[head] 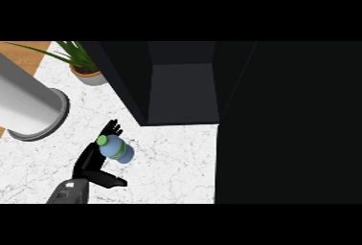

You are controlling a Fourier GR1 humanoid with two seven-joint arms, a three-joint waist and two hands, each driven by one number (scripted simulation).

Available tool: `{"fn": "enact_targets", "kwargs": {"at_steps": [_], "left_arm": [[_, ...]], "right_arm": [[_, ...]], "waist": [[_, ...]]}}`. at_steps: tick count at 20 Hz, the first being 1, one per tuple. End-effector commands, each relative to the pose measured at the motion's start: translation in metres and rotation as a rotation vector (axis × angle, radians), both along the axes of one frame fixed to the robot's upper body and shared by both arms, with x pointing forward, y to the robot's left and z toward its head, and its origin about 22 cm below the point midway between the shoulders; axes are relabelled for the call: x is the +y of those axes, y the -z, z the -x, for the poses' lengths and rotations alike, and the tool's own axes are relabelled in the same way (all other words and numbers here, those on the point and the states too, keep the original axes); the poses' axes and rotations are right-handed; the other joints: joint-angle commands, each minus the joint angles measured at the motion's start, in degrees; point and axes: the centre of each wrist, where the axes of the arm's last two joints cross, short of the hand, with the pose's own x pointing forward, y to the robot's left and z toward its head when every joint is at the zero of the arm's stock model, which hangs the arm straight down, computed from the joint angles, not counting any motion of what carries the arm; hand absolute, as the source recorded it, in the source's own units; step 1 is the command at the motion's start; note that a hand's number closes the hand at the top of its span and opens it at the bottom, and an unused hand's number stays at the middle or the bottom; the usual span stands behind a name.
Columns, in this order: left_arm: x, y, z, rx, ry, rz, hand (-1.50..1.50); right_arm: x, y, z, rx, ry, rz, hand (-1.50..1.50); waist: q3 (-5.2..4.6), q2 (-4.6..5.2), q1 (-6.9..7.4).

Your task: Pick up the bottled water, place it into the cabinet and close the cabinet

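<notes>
White marbled worktop [163, 162] fills my view, dark cabinet [180, 91] standing open ahead. My left hand [93, 160] has straight fingers and spread thumb beside the bottled water [117, 149], not wrapped round it; closing off-centre could topple the bottle.

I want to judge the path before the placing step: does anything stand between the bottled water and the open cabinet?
Nothing visible does. The bottled water sits against the left hand, and only bare counter separates it from the cabinet opening.
</notes>
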Motion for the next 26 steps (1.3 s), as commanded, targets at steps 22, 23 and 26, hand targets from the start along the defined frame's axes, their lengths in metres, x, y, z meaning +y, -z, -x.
{"fn": "enact_targets", "kwargs": {"at_steps": [22,23,26], "left_arm": [[-0.060,0.040,0.035,-0.147,-0.377,0.209,1.50],[-0.061,0.027,0.015,-0.134,-0.363,0.212,1.50],[-0.065,0.034,0.029,-0.120,-0.334,0.238,1.50]], "right_arm": [[0.002,-0.016,0.010,-0.029,0.005,-0.019,-1.50],[0.000,-0.022,0.006,-0.025,0.018,-0.011,-1.50],[0.004,-0.019,0.006,-0.030,0.000,-0.013,-1.50]], "waist": [[0.11,-0.45,1.08],[0.14,-0.32,1.58],[0.11,-0.35,1.30]]}}
